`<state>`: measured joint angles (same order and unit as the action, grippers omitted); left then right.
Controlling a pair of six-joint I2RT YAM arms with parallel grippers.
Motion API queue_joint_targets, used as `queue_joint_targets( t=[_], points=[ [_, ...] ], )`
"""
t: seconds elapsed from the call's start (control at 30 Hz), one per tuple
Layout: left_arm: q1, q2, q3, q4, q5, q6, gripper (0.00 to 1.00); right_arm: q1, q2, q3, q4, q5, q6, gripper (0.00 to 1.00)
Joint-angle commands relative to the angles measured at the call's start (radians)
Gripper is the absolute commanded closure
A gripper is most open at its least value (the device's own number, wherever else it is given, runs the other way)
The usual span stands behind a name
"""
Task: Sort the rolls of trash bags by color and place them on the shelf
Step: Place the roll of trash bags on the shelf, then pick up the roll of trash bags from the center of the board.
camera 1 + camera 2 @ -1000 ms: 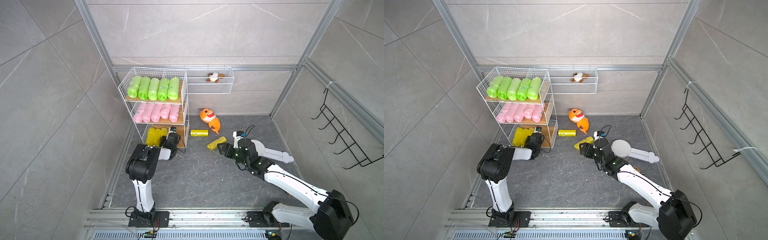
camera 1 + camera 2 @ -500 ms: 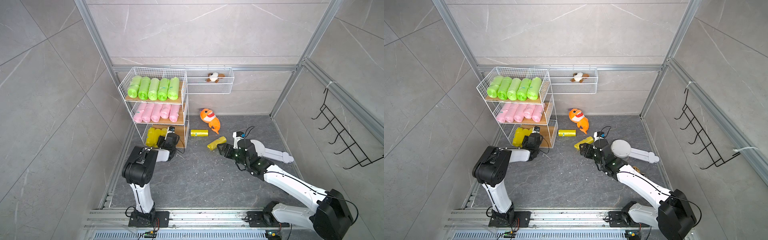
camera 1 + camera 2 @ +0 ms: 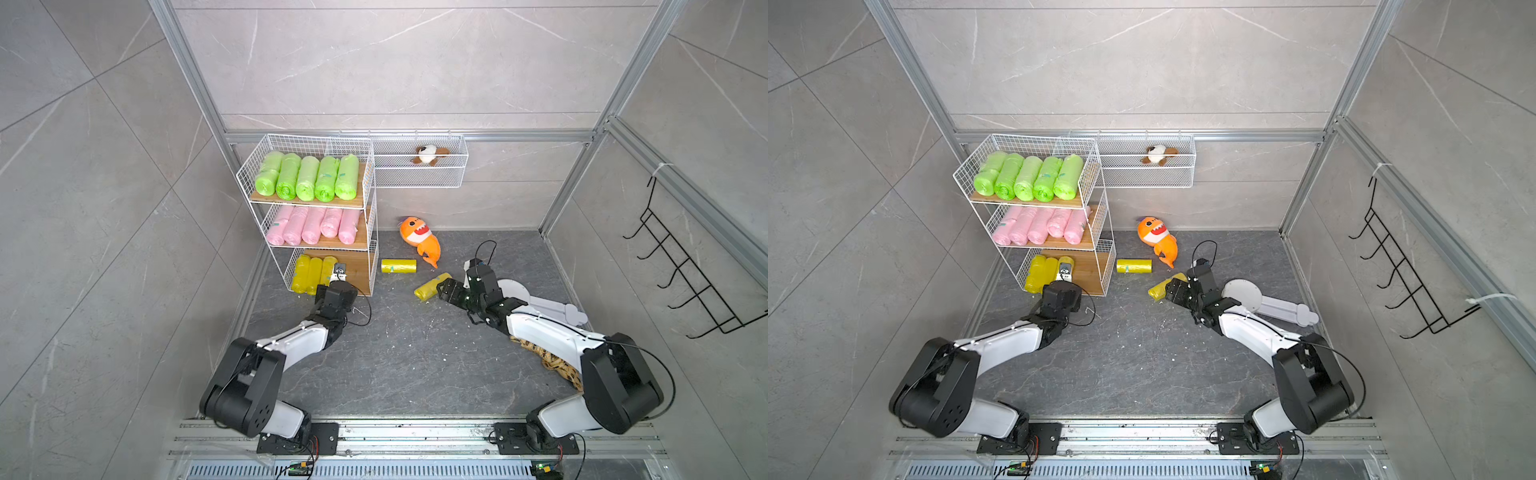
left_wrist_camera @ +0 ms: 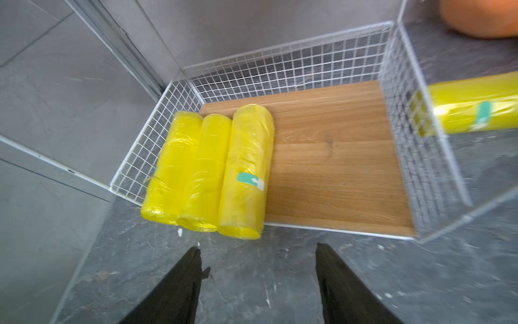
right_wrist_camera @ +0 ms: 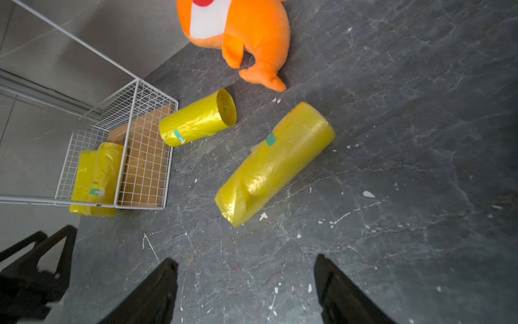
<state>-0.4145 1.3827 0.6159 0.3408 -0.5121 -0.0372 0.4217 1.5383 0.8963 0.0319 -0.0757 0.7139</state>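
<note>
Lime-green rolls (image 3: 307, 178) and pale-pink plastic rolls (image 3: 313, 220) fill the white wire-grid shelf's (image 3: 307, 145) upper tiers. Three yellow rolls (image 4: 207, 174) lie shelved before the open, empty left jaws; two loose yellow rolls (image 5: 276, 162) lie on the worktop (image 5: 392, 140) before the open right jaws.

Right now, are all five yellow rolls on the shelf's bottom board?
No: only three yellow rolls lie on the bottom board; a crumpled roll and a smooth roll lie on the floor.

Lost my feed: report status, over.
Left gripper open, empty, at the shelf, bottom tier. Right gripper open, empty, short of the near floor roll. Three yellow rolls shelved, two on floor. Plush shark nearby, not blocking.
</note>
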Motion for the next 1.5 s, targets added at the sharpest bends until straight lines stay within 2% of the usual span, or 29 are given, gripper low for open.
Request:
queue_joint_targets(
  t=[0.0,0.13,0.23,0.4,0.5,0.7,1.17,1.37,1.47],
  points=[
    [-0.001,-0.144,-0.049,-0.008,0.149,-0.158,0.33,-0.04,0.085,0.067,0.006,-0.113,0.016,0.19],
    [-0.001,-0.28,-0.105,0.02,0.292,-0.291,0.35,-0.051,0.18,0.139,0.007,-0.138,0.007,0.17],
    [-0.003,-0.329,-0.125,0.048,0.407,-0.358,0.35,-0.058,0.235,0.195,-0.025,-0.128,0.011,0.16],
    [-0.004,-0.326,-0.121,0.085,0.576,-0.421,0.35,-0.079,0.288,0.215,-0.036,-0.029,0.071,0.16],
    [-0.016,-0.308,-0.122,0.124,0.634,-0.452,0.35,-0.084,0.316,0.238,-0.058,0.016,0.109,0.17],
    [-0.041,-0.273,-0.1,0.141,0.645,-0.451,0.36,-0.091,0.378,0.288,-0.024,-0.03,0.142,0.19],
    [-0.05,-0.264,-0.098,0.148,0.638,-0.463,0.36,-0.095,0.479,0.372,-0.044,-0.017,0.205,0.23],
    [-0.055,-0.252,-0.104,0.162,0.639,-0.475,0.36,-0.092,0.512,0.393,-0.049,-0.019,0.211,0.3],
    [-0.057,-0.239,-0.098,0.162,0.644,-0.476,0.36,-0.094,0.51,0.388,-0.043,-0.016,0.213,0.38]
  ],
)
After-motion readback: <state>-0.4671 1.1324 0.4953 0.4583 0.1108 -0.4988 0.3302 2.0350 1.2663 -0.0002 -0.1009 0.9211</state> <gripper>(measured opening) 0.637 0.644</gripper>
